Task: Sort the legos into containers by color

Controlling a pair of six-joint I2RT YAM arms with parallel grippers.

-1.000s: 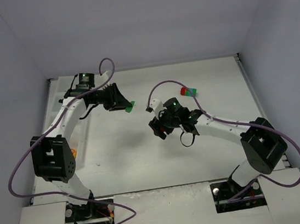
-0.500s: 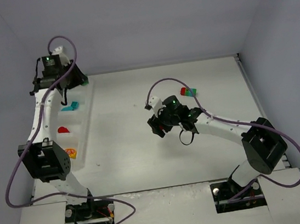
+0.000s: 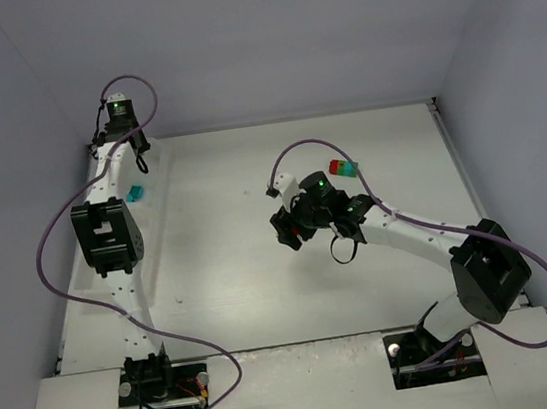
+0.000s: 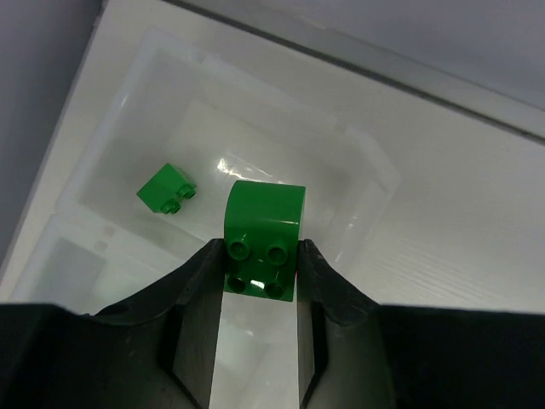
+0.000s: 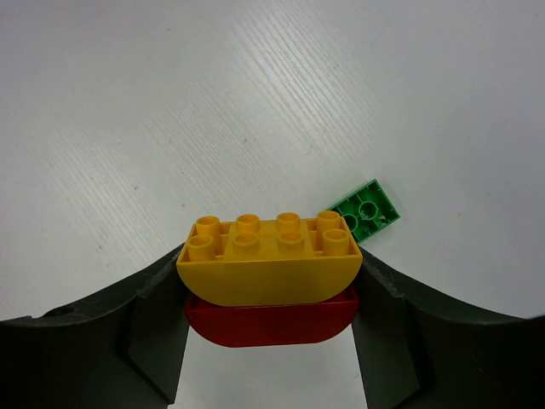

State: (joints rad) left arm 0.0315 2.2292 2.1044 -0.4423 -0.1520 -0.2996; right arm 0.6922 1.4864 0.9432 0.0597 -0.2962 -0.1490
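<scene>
A: What is on the left side?

B: The left gripper (image 4: pixel 260 254) hangs over the far left corner of the table (image 3: pixel 264 286). Its fingers are clamped on a green brick (image 4: pixel 264 217), one finger on each side, and the studs of the brick face the wrist camera.

A: What is under it?

B: The end compartment (image 4: pixel 281 145) of the tray (image 3: pixel 159 230). A smaller green brick (image 4: pixel 166 189) lies on its floor, to the left of the held one and apart from it. In the top view, a teal brick (image 3: pixel 135 193) lies in the next compartment.

A: And the right side?

B: The right gripper (image 5: pixel 272 273) is over the middle of the table. It is closed on two bricks that are stuck together, a yellow brick (image 5: pixel 268 264) and a red brick (image 5: pixel 271 322). The fingers press on both ends. A flat green piece (image 5: pixel 368 210) lies on the table with its underside up, well below the gripper.

A: Anything more to the right?

B: A red and teal clump (image 3: pixel 343 167) lies on the table, near the right arm.
</scene>
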